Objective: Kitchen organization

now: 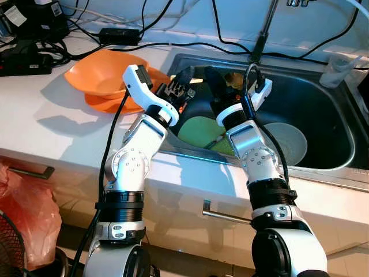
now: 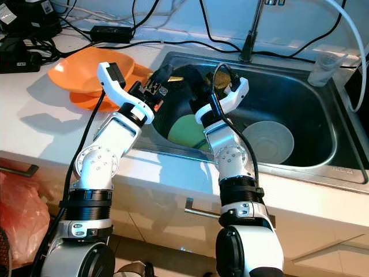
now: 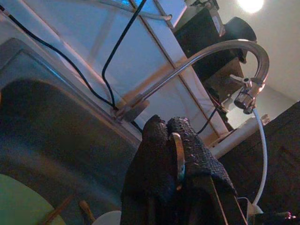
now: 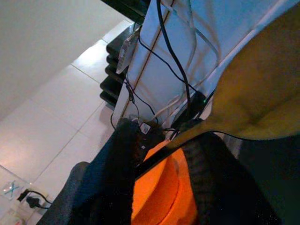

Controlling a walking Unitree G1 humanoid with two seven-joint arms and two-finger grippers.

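Observation:
My left gripper (image 1: 185,78) hangs over the left end of the steel sink (image 1: 323,173). It is shut on the thin handle of a tan, wooden-looking utensil that shows between the fingertips. My right gripper (image 1: 214,81) is just beside it over the sink, its fingers (image 4: 117,178) open, with the tan utensil (image 4: 253,89) crossing the gap between them. Below both grippers a green plate (image 1: 199,130) lies in the sink. A pale grey bowl (image 1: 291,141) sits to its right. Stacked orange bowls (image 1: 98,78) rest on the white counter, left of the sink.
The curved faucet (image 3: 211,56) rises at the back of the sink, with a white hose on it. A clear cup (image 1: 337,69) stands at the sink's back right corner. Black power bricks and cables (image 1: 23,57) crowd the counter's back left. A red bag (image 1: 26,213) hangs below.

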